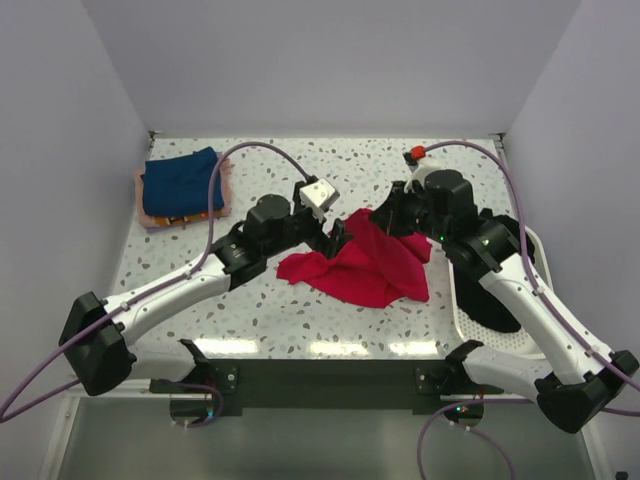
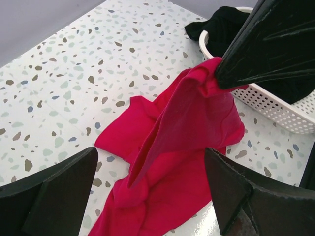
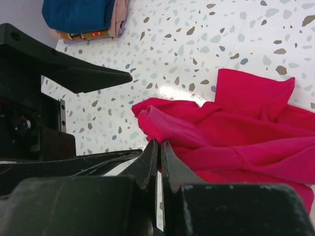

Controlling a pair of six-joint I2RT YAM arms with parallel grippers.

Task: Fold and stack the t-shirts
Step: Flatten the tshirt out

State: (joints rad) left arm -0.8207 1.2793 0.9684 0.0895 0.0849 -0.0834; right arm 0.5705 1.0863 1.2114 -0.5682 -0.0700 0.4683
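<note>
A crimson-red t-shirt (image 1: 365, 268) lies crumpled on the speckled table (image 1: 300, 320) between the two arms. My right gripper (image 3: 158, 146) is shut on a fold at its edge and lifts that fold into a peak (image 2: 206, 73). My left gripper (image 2: 151, 162) is open, its two fingers wide apart over the low part of the red t-shirt (image 2: 167, 162), holding nothing. A folded navy blue t-shirt (image 1: 180, 180) tops a small stack at the back left, with pale pink cloth (image 1: 226, 183) under it. A black t-shirt (image 2: 221, 24) hangs over the basket's rim.
A white perforated basket (image 1: 468, 318) stands at the right edge of the table, under the right arm. White walls close in the back and both sides. Purple cables arch over both arms.
</note>
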